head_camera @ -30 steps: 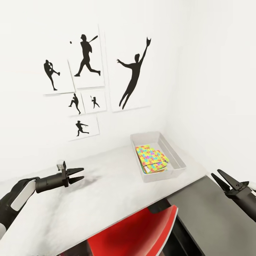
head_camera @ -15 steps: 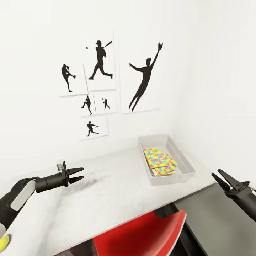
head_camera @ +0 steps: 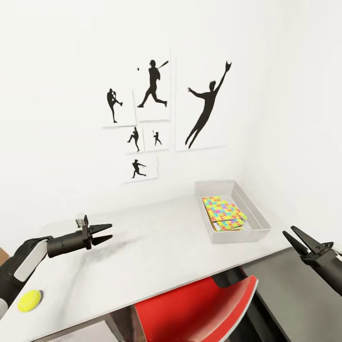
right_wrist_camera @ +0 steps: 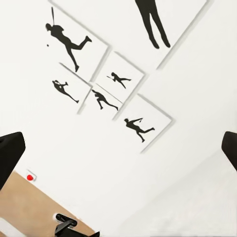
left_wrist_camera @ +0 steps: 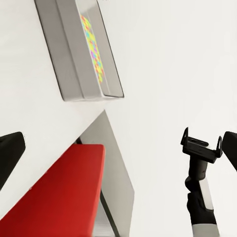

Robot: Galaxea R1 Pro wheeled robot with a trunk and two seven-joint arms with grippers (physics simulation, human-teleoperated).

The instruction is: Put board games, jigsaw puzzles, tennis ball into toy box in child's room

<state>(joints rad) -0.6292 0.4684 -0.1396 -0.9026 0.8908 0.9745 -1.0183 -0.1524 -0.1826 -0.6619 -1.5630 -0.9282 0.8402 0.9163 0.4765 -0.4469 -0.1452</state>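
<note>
The light-grey toy box (head_camera: pixel 236 235) stands at the right end of the table (head_camera: pixel 161 242), against the wall corner. Bright jigsaw puzzles (head_camera: pixel 222 212) lie inside it, slightly overlapping. The tennis ball (head_camera: pixel 29 300) rests on the table near its front left edge, below my left forearm. My left gripper (head_camera: pixel 106 233) hovers open over the table's left half with nothing between its fingers. My right gripper (head_camera: pixel 297 239) hangs open off the table's right end, also holding nothing. The left wrist view shows the toy box (left_wrist_camera: pixel 69 59) and puzzles (left_wrist_camera: pixel 94 44) from the side. The board games and the bed are out of view.
A red chair (head_camera: pixel 199 308) is tucked under the table's front edge. A lower dark-grey cabinet (head_camera: pixel 294 294) adjoins the table at the right. Baseball silhouette posters (head_camera: pixel 156 109) hang on the wall behind. A wide bare stretch of tabletop lies between the left gripper and the toy box.
The head camera has swung left, so the whole scene has slid right and the tennis ball has come into view at the lower left. Both grippers stay open in the same pose.
</note>
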